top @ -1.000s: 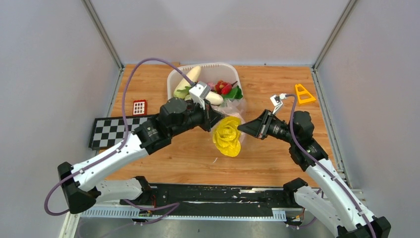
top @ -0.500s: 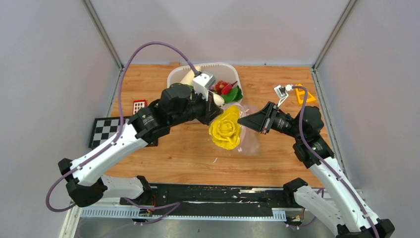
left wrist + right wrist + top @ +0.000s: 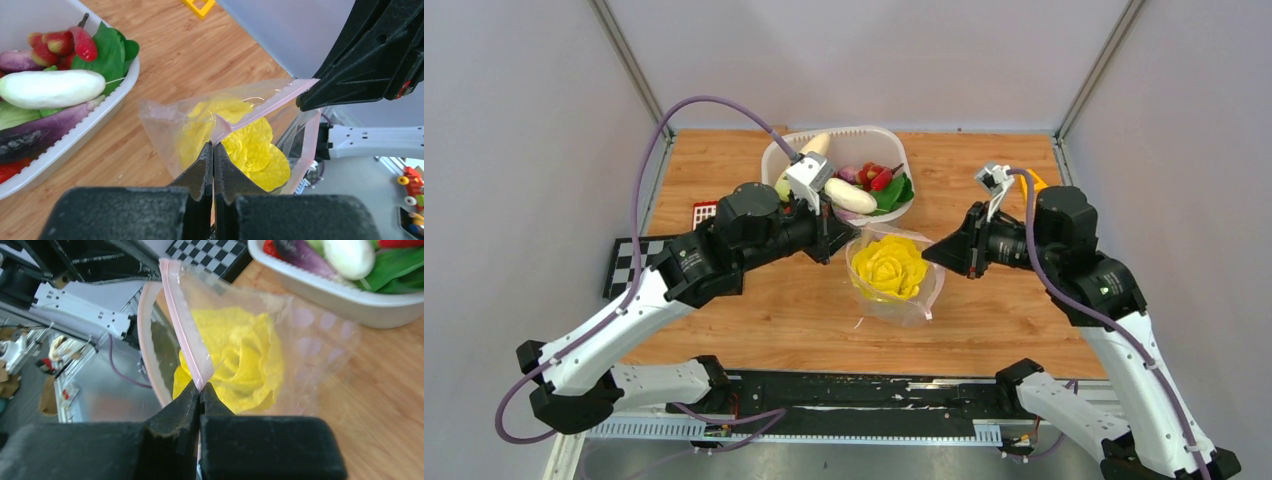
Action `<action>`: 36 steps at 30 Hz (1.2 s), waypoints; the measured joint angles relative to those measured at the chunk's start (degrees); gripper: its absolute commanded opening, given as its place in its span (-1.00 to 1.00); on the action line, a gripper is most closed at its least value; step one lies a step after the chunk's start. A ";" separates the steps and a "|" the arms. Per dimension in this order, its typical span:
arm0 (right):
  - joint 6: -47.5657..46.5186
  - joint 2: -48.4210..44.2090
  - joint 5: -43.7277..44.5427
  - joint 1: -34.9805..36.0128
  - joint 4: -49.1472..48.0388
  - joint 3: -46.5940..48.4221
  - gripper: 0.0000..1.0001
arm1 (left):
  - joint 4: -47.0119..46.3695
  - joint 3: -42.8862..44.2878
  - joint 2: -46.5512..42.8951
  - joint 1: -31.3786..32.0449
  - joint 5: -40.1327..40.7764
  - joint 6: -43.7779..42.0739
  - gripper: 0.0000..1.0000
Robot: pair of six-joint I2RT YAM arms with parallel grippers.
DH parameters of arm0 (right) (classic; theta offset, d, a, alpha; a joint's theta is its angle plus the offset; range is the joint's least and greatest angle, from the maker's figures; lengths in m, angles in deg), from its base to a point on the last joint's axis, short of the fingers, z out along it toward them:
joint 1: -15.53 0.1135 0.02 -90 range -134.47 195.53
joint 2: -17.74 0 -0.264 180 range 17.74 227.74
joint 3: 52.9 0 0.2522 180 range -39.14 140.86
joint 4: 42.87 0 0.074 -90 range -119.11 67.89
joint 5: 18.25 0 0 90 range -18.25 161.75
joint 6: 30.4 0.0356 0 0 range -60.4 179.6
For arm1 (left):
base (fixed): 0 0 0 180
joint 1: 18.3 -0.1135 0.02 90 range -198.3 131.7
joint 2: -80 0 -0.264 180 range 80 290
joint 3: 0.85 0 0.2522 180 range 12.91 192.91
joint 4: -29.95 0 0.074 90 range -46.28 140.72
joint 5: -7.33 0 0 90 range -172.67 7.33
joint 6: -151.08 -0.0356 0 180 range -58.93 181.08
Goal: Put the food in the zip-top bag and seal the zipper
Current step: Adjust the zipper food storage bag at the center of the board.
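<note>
The clear zip-top bag (image 3: 909, 300) hangs between my two grippers above the table, its mouth open upward. The yellow cabbage (image 3: 890, 266) sits inside it, also in the left wrist view (image 3: 260, 150) and the right wrist view (image 3: 245, 355). My left gripper (image 3: 842, 240) is shut on the bag's left rim. My right gripper (image 3: 931, 256) is shut on the pink zipper strip (image 3: 185, 335) at the right rim. The strip also shows in the left wrist view (image 3: 260, 107). The white radish (image 3: 849, 195), green leaf (image 3: 896, 190) and red pieces (image 3: 876, 177) lie in the white tub (image 3: 894, 140).
A checkerboard mat (image 3: 629, 262) and a small red grid block (image 3: 705, 212) lie at the left. An orange triangle piece (image 3: 1034, 185) lies at the right, mostly behind my right arm. The white tub stands just behind the bag.
Both grippers have raised the bag and turned it mouth-up. The cabbage has settled inside it. The left arm drew back left and the right arm rose and moved right.
</note>
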 measured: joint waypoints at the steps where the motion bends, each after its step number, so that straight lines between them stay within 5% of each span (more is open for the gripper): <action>1: -0.74 0.00 1.11 0.07 0.81 1.33 -1.00 | -0.52 0.00 -0.37 0.04 -0.26 0.35 -1.00; 5: -2.60 2.40 0.44 -0.09 3.89 6.54 -1.00 | -1.84 -0.20 -0.31 -0.09 -2.43 1.18 -1.00; 13: 1.20 -2.49 -7.17 -0.22 -6.23 -1.99 -1.00 | -4.85 -5.25 1.05 -0.66 -0.68 2.03 -1.00; 20: -1.16 -0.17 9.01 -0.22 -0.22 4.81 -1.00 | -19.19 -14.84 -0.11 -0.76 -2.32 6.08 -1.00; 31: -3.58 -3.63 20.37 0.07 2.78 1.14 -1.00 | -35.06 -24.83 -4.46 -0.66 0.24 9.75 -1.00; 34: -3.63 -3.65 25.00 0.04 3.04 1.09 -1.00 | -35.76 -22.38 0.09 -0.85 0.31 9.33 -0.14; 36: -4.02 -3.78 29.90 -0.04 3.32 1.49 -1.00 | -35.60 -19.96 4.02 -1.29 0.20 8.63 0.23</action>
